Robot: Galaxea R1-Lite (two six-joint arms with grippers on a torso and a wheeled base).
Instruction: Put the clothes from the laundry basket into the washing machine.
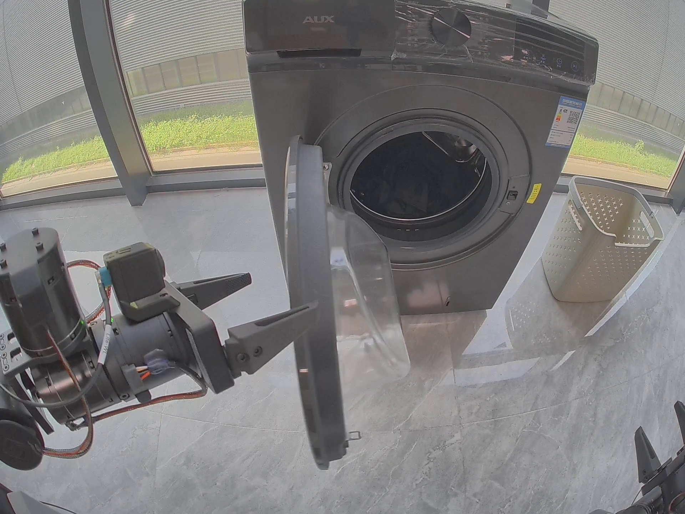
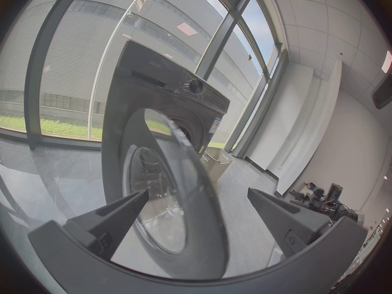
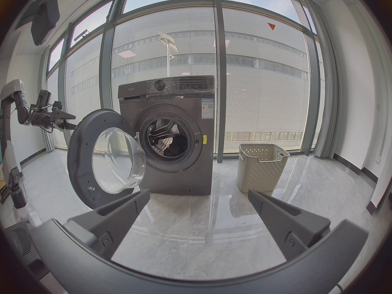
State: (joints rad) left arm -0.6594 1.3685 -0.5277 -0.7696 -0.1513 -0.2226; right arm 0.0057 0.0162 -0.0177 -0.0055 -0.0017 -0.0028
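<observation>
Washing machine (image 1: 421,173) loaded, its door (image 1: 314,308) swung wide open
The laundry basket (image 1: 603,240) stands on the floor just beside the machine, on the robot's right, and looks empty, while dark clothes (image 3: 169,141) lie inside the drum, so loading seems done and only shutting the door appears left; the left gripper (image 1: 282,293) is spread wide with both its fingers on the door's outer side, clamping nothing, and the right gripper (image 3: 199,197) hangs low, well apart, likewise spread and empty
</observation>
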